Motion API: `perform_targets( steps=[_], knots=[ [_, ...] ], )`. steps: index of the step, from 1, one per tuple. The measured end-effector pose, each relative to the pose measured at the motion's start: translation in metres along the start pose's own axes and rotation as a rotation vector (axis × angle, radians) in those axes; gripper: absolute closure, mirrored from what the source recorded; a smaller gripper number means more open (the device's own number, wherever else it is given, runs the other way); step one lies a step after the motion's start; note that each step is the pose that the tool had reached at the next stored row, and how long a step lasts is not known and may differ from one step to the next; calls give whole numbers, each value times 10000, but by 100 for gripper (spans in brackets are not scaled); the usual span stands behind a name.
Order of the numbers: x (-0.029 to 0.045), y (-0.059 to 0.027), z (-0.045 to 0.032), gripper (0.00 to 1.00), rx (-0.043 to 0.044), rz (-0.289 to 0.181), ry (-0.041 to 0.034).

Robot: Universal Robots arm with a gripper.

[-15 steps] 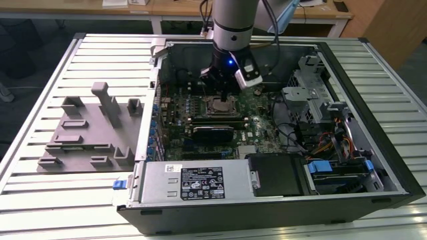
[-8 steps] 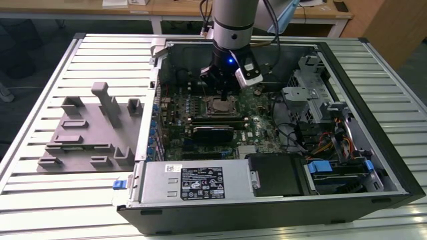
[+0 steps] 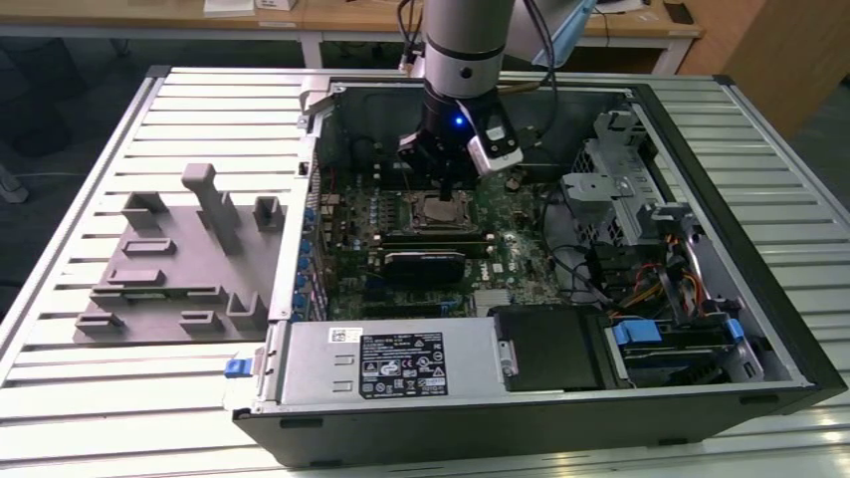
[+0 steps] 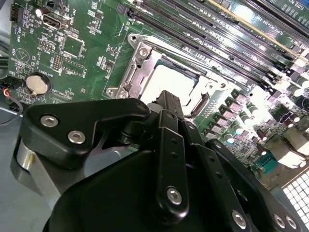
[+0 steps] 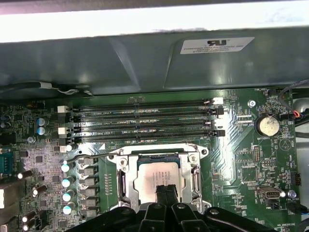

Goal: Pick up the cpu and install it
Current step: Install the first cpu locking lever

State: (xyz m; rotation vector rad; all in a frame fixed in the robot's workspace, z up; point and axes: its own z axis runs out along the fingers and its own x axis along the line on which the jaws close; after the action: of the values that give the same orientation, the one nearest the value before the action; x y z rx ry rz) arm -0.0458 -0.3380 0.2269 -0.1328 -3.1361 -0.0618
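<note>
The cpu [image 5: 155, 173] lies flat in the motherboard socket [image 5: 123, 180], its silvery top facing up; it also shows as a pale square [image 4: 164, 79] in the second wrist view and inside the open computer case [image 3: 433, 211] in the exterior view. My gripper [image 5: 167, 189] hangs right over the chip's edge with its two black fingers pressed together, nothing between them. In the second wrist view the gripper [image 4: 167, 98] tips stand just above the chip and hide part of it. The socket's metal frame surrounds the chip.
Memory slots [image 5: 145, 121] run beside the socket, and a row of capacitors [image 5: 65, 181] stands on its other side. A black heatsink block [image 3: 425, 264] sits near the socket. The grey fixture tray [image 3: 173, 264] lies on the table at the exterior view's left. Case walls, cables and drive cage [image 3: 624, 189] crowd the exterior view's right.
</note>
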Motion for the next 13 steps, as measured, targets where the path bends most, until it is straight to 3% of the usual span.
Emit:
perform_targets(
  steps=[13],
  knots=[
    [161, -14, 0, 89, -1, -1, 0]
  ],
)
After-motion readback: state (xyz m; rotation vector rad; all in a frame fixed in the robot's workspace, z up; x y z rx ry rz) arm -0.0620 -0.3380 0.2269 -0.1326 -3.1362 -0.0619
